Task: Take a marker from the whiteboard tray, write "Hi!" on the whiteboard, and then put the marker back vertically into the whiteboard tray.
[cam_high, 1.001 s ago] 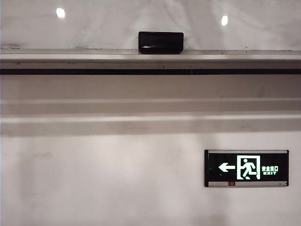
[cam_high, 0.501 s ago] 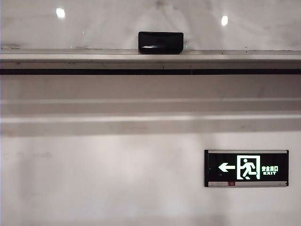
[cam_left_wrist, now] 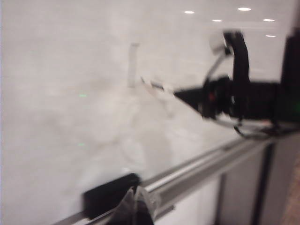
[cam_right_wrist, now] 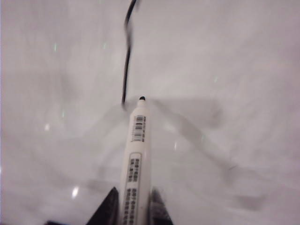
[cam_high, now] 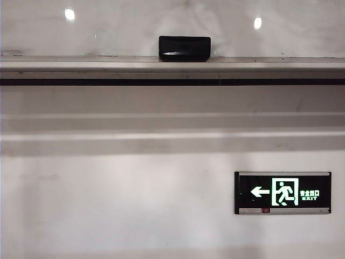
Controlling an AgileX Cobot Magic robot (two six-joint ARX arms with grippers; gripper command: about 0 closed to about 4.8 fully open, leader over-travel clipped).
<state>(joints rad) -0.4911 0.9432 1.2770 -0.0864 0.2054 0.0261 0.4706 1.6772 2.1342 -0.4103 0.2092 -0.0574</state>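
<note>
Pale wall under a ledge

A green exit sign is glowing on the matte white wall, and two horizontal mouldings are running across it above.

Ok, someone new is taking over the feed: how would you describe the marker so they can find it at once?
Start at the whiteboard, the glossy white panel above the whiteboard tray. In the right wrist view, the right gripper is shut on the marker, whose dark tip sits at the end of a black stroke. It is slim and white-barrelled with printed labels, unlike the blocky black eraser on the tray.
</note>
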